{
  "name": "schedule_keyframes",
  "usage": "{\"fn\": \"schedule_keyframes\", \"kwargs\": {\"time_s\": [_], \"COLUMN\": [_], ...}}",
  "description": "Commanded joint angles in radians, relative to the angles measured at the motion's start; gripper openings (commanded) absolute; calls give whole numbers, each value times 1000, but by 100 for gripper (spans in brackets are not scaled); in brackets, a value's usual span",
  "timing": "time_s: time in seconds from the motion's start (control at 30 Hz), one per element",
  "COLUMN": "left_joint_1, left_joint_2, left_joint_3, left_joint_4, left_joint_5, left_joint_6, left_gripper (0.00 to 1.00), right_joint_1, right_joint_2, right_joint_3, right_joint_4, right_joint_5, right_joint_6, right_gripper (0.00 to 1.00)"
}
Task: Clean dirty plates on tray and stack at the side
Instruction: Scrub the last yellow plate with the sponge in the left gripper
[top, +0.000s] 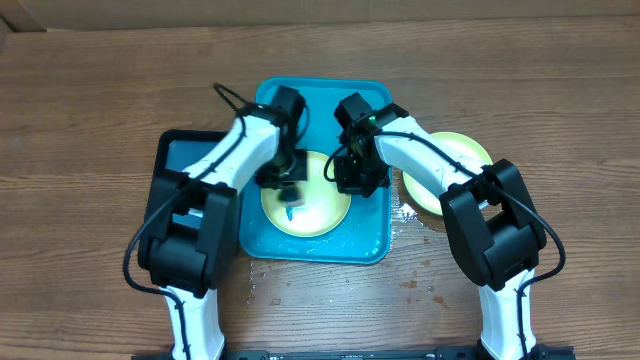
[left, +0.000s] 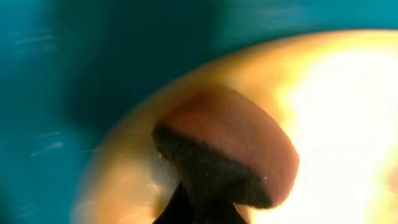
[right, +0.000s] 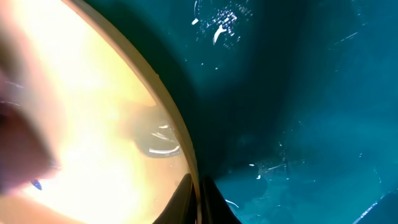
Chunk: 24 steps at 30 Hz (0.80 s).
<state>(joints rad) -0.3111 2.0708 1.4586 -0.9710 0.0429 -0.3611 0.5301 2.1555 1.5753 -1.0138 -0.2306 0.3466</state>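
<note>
A yellow-green rimmed plate (top: 318, 212) lies on the cyan tray (top: 365, 248), with a blue-green mark (top: 290, 213) near its left side. My left gripper (top: 285, 183) is shut on a brown sponge with a dark scrub side (left: 236, 149) and presses it on the plate (left: 336, 93). My right gripper (top: 352, 178) is shut on the plate's right rim (right: 186, 155), one finger on each side. A second yellow-green plate (top: 462, 152) lies on the table right of the tray, partly under my right arm. The light blue plate is not in view.
A smaller black tray (top: 180, 160) sits left of the cyan tray, mostly under my left arm. Water drops lie on the cyan tray (right: 217, 25) and on the wooden table (top: 410, 215) beside it.
</note>
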Motion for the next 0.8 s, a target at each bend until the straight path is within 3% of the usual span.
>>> {"fn": "schedule_keyframes", "kwargs": {"time_s": [0.0, 0.17, 0.23, 0.3, 0.43, 0.63, 0.77], "left_joint_1": [85, 96, 90, 74, 28, -49, -61], "left_joint_2": [60, 61, 63, 68, 68, 68, 68], "left_joint_3": [38, 48, 48, 47, 47, 46, 45], "left_joint_4": [-52, -24, -2, 22, 35, 20, -35], "left_joint_5": [-240, -132, 36, 295, 522, 499, 333], "left_joint_6": [-19, -6, 37, 82, 161, 198, 95], "left_gripper": [4, 4, 4, 4, 4, 4, 4], "right_joint_1": [-8, -7, -8, -8, -7, -8, -7], "right_joint_2": [13, 13, 13, 13, 13, 13, 13], "right_joint_3": [-5, -5, -5, -5, -5, -5, -5], "right_joint_4": [-6, -6, -6, -6, -9, -10, -14], "right_joint_5": [43, 43, 43, 43, 43, 43, 43], "right_joint_6": [2, 2, 2, 2, 2, 2, 2], "right_gripper": [4, 4, 4, 4, 4, 4, 4]}}
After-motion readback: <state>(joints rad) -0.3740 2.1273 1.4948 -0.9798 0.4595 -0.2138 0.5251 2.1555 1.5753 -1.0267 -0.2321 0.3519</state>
